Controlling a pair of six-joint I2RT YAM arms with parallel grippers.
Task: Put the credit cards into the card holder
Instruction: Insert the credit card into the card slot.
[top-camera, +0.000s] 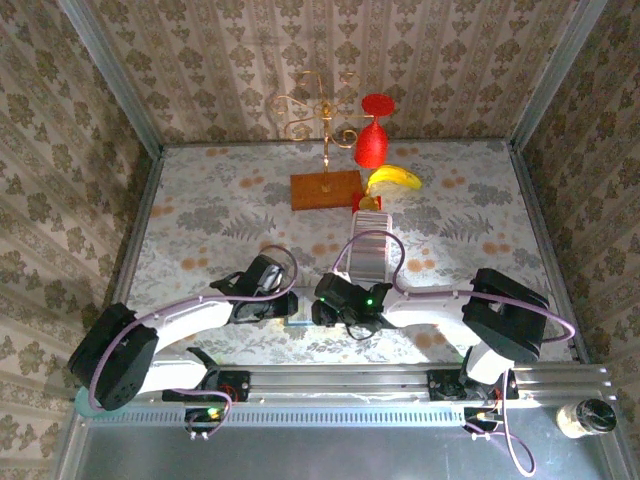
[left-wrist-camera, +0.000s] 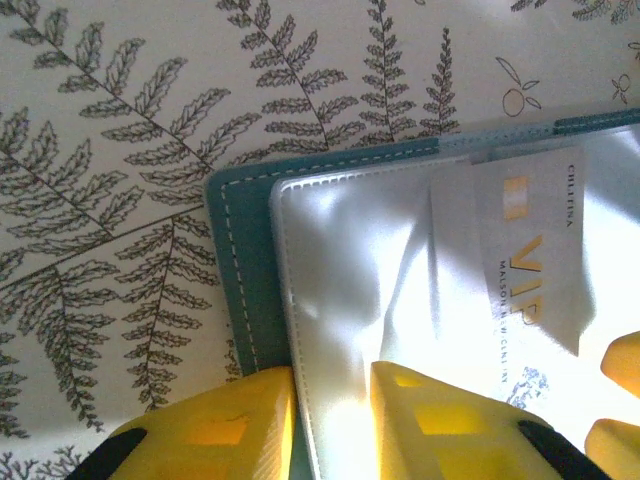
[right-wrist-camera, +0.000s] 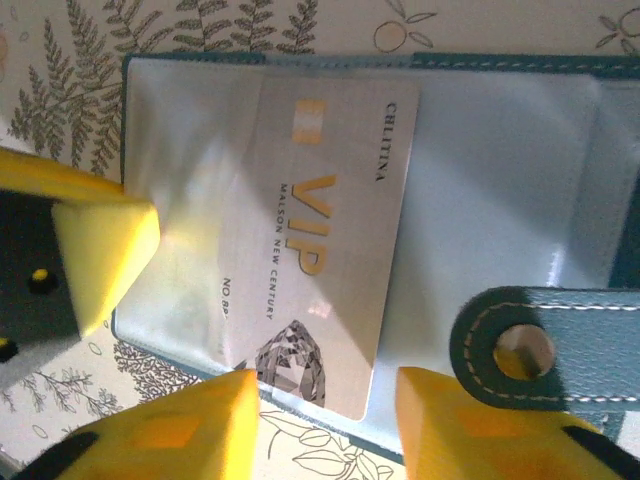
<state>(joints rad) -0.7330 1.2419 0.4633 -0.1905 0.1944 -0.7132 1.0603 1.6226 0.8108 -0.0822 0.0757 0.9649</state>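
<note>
Between the two claws, on the flowered table (top-camera: 200, 215), the card holder (left-wrist-camera: 238, 260) lies open with its pale inside turned up. At the left claw (left-wrist-camera: 332, 375) the jaws are nearly closed. The teal border and the edge of the pale sleeve run into the narrow gap between them; whether the pads really pinch this edge, one cannot tell.

The right claw (right-wrist-camera: 328, 385) stands at the opposite side with its jaws wide apart. One credit card (right-wrist-camera: 330, 220), pale with gold letters VIP, lies flat on the holder's inside, and its near end reaches between the yellow fingers (right-wrist-camera: 170, 430). A small gap shows between the card and one finger, so this claw grips nothing. The snap tab (right-wrist-camera: 520, 345) lies just beside that same finger.

Beyond the right claw, farther from the arm bases, the other credit cards (top-camera: 372, 258) stand edge-on as a striped row, apart from the holder.
</note>
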